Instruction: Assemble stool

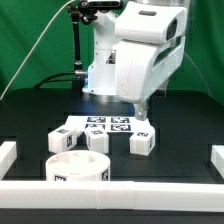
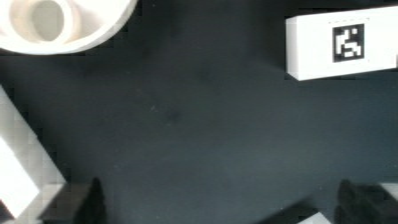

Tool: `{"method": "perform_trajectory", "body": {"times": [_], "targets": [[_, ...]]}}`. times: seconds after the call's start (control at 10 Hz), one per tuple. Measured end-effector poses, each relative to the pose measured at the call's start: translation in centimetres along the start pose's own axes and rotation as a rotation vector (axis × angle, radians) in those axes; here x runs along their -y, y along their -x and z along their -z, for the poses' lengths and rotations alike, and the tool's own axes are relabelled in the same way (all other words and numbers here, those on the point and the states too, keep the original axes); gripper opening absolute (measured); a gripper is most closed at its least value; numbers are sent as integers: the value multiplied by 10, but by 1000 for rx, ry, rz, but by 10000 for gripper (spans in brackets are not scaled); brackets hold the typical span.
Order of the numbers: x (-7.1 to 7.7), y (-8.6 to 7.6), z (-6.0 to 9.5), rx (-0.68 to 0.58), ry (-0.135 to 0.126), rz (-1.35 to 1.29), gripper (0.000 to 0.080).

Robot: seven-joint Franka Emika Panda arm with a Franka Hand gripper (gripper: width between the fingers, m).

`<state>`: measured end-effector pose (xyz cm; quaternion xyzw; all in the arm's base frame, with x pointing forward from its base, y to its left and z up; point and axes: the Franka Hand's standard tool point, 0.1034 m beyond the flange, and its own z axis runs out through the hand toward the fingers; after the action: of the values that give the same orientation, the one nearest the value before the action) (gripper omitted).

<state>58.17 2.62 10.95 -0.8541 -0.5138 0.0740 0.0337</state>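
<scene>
The round white seat disc [image 1: 78,170] lies near the front of the black table. Three short white legs with square tags [image 1: 67,138] [image 1: 97,140] [image 1: 142,143] stand behind it. My gripper [image 1: 143,116] hangs well above the table, over the leg on the exterior view's right, and holds nothing. In the wrist view the gripper [image 2: 222,205] is open, its dark fingertips [image 2: 80,200] wide apart over bare black table. A tagged leg [image 2: 347,45] and part of the seat disc [image 2: 63,25] show further off.
The marker board [image 1: 105,125] lies flat behind the legs, next to the gripper. Long white border rails run along the front [image 1: 110,195], the exterior view's left [image 1: 8,153] and right [image 1: 216,155]. One rail shows in the wrist view [image 2: 22,150].
</scene>
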Motion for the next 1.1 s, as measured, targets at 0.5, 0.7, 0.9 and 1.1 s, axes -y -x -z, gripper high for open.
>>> {"method": "perform_trajectory", "body": {"times": [0.5, 0.7, 0.9, 1.1], "targets": [[0, 0, 0, 0, 0, 0, 650], [-11, 18, -6, 1, 5, 29, 650], [-27, 47, -20, 4, -2, 39, 650], [-25, 44, -20, 4, -2, 31, 650]]}}
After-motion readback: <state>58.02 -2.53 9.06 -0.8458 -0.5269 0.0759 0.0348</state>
